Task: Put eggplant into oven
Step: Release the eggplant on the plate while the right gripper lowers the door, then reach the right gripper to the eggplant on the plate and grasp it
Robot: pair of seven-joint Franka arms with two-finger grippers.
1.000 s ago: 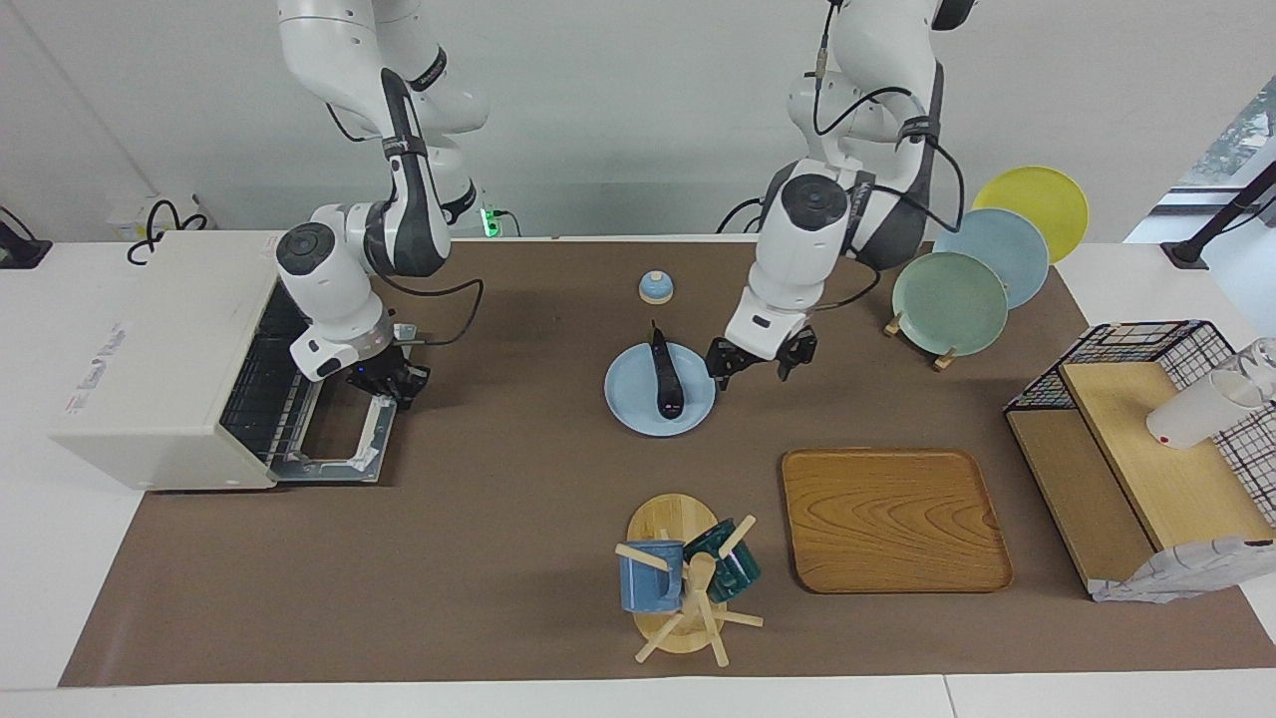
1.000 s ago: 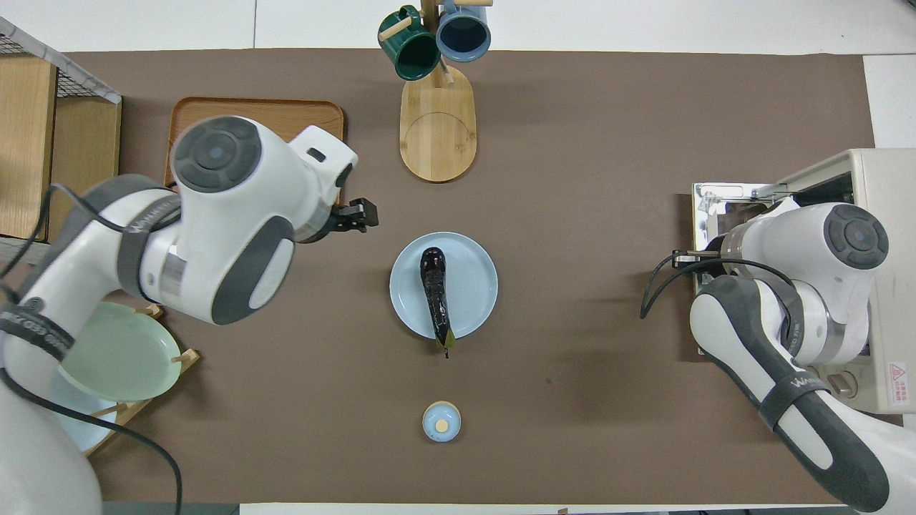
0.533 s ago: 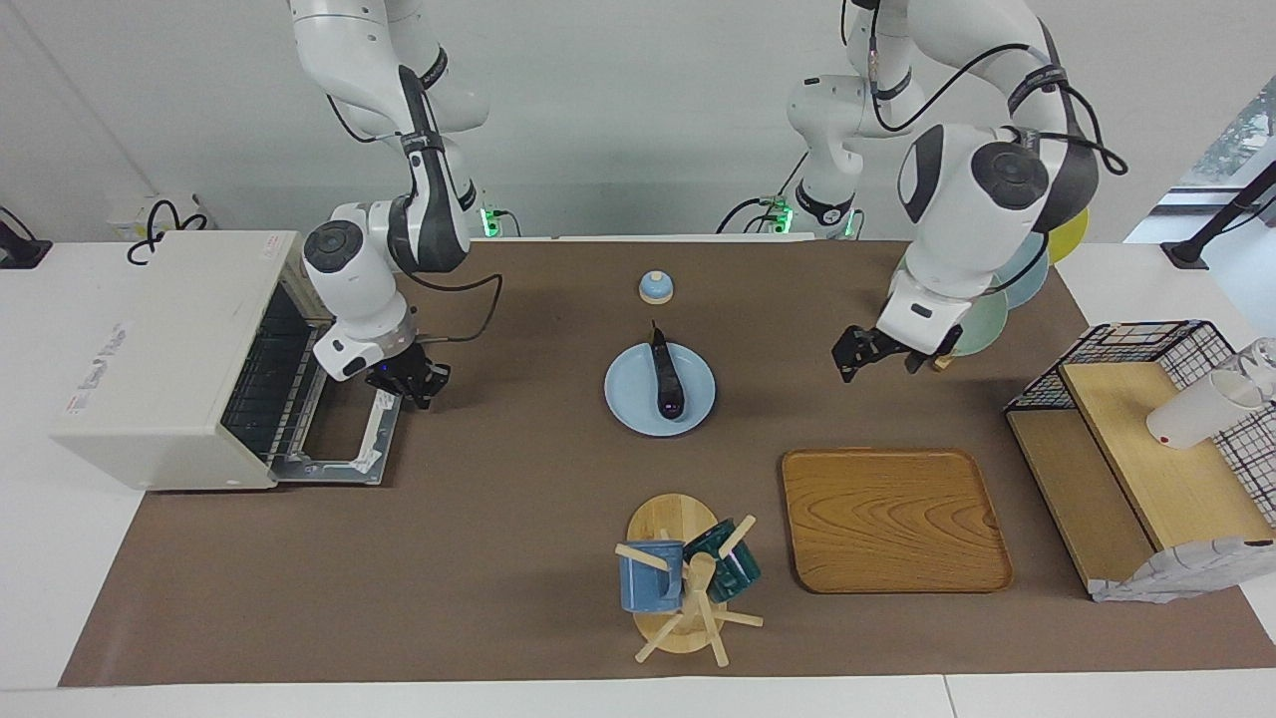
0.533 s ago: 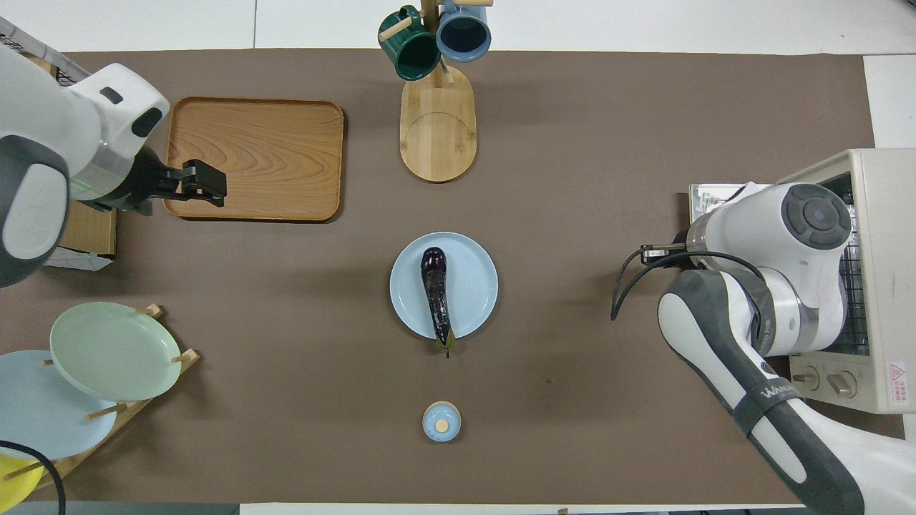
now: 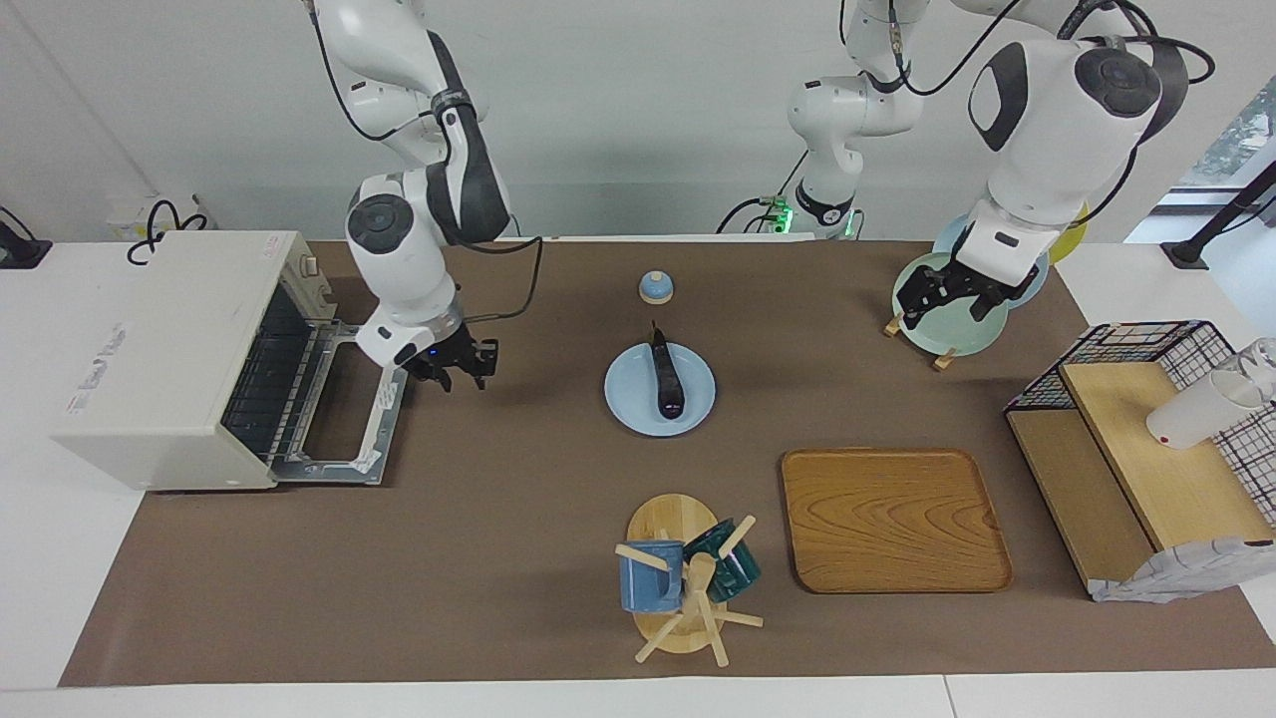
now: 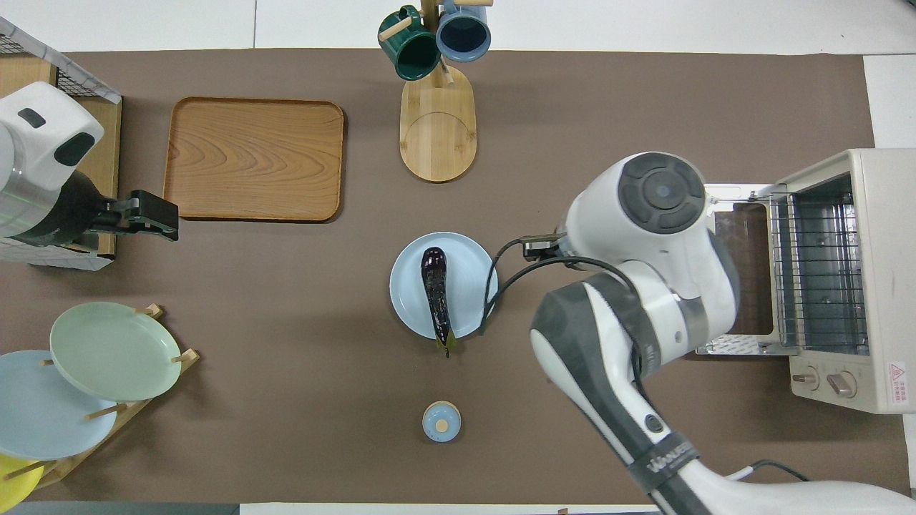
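Facing view: eggplant (image 5: 664, 379) lies lengthwise on the blue plate (image 5: 628, 399) mid-table, stem end nearer the robots, nothing touching it. Oven (image 5: 159, 359) sits at the right arm's end, door (image 5: 344, 439) dropped flat, wire rack showing. Right gripper (image 5: 462, 377) hangs over the mat between door and plate, fingers spread, empty. Left gripper (image 5: 947, 299) waits near the green plate (image 5: 937, 334) at the left arm's end, fingers wide apart, empty.

Handling, my guess: light, fairly firm, glossy skin so slippery, rounded so it can roll. Best hold is across the thicker middle, fingers square to its length, moderate squeeze. Plate could skid if nudged. It is long, so feed it endwise onto the rack.
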